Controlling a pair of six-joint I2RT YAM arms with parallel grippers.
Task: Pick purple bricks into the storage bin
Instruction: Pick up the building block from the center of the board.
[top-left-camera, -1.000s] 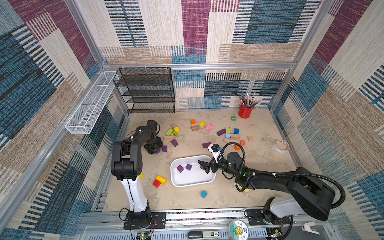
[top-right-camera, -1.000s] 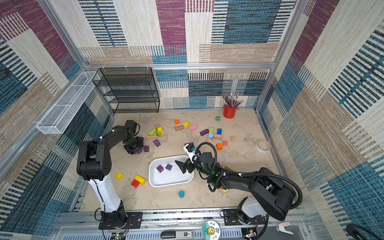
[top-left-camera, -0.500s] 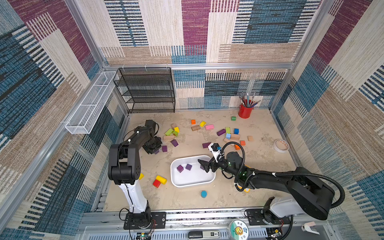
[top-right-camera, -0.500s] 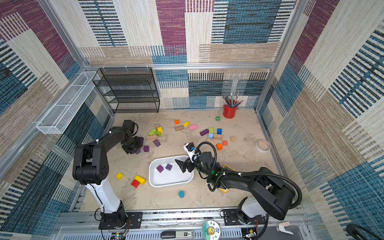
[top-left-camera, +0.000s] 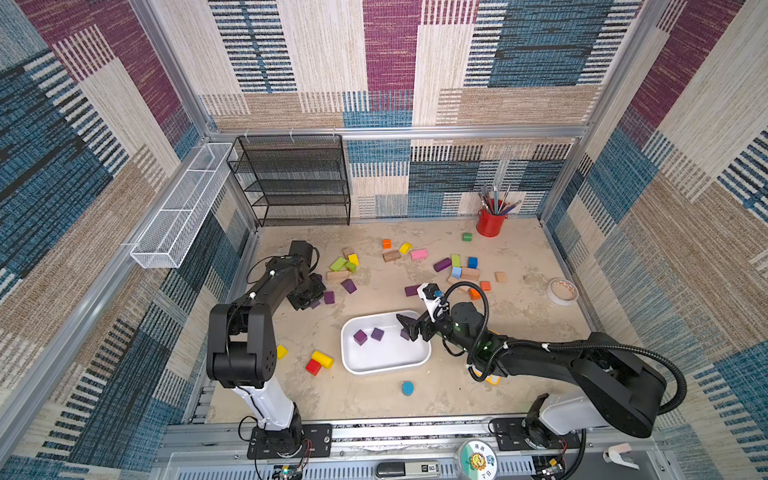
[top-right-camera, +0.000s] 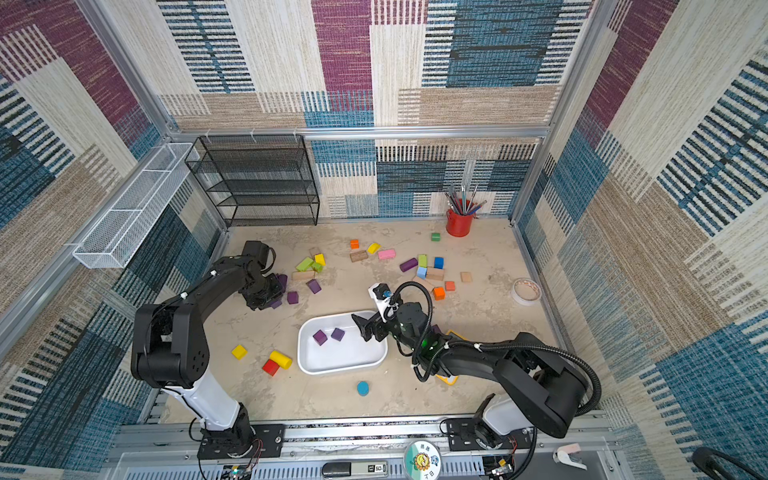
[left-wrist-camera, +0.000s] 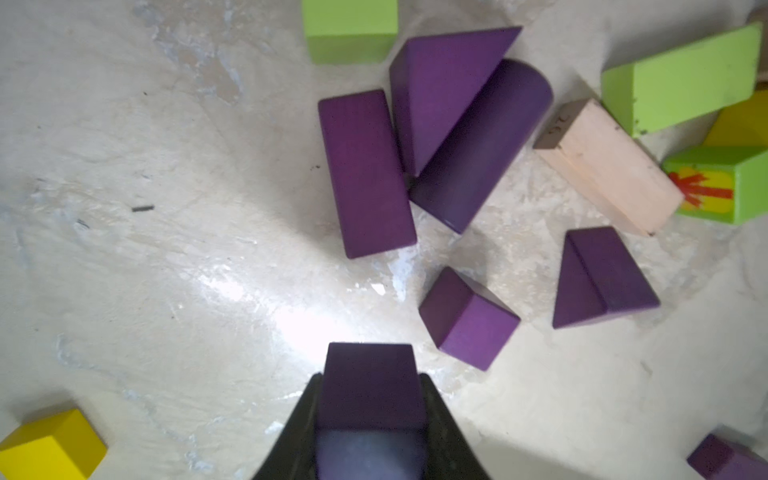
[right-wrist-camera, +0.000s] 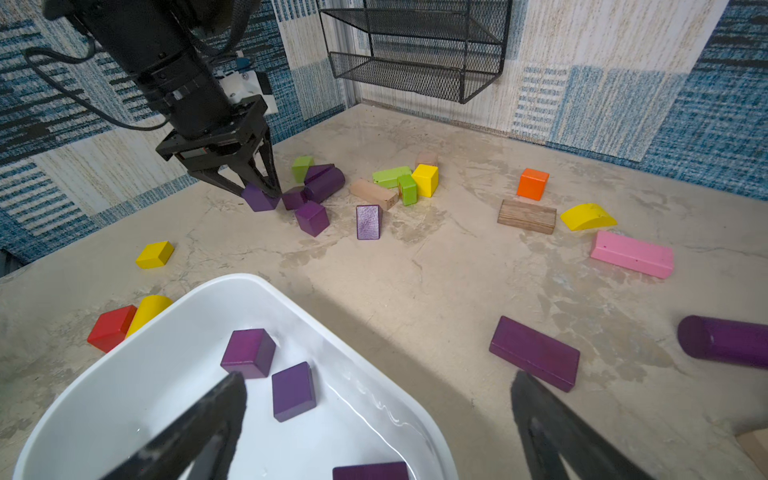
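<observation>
— Over at the left edge of the desk (top-left-camera: 415, 399), what differs from a second ago?

— The left gripper (right-wrist-camera: 261, 190). Its jaws stood slightly apart above the cluster of purple bricks (left-wrist-camera: 365, 174). Now they are clenched on one purple cube (left-wrist-camera: 370, 386), with a finger on either side.

— Is it lifted?

— I cannot tell. From the right wrist it looks tilted and low, just beside its neighbours.

— And the other arm?

— No change. The right gripper (right-wrist-camera: 376, 378) hangs over the far right corner of the storage bin (top-left-camera: 386, 357) as before. Its jaws are spread wide and grasp nothing.

— What is in the bin?

— Three pieces. There is a squat block (top-left-camera: 360, 336), a flatter block (top-left-camera: 377, 333) just beside it, and a third piece (right-wrist-camera: 370, 471) under the right gripper.

— So what does the new grip mean?

— A fourth brick looks secured, I think. The step in hand becomes the carry from the left edge to the bin, which sits mid-desk towards the front edge.

— Any risk?

— The right arm occupies the bin's far side. The left should probably come in over the near left corner, or the arms may crowd each other.

— How much is left?

— Plenty. Several purple pieces remain in the cluster. A flat bar (right-wrist-camera: 534, 353) lies near the bin's far wall, and a rounded bar (right-wrist-camera: 723, 343) lies further back. I judge the task under halfway.
</observation>
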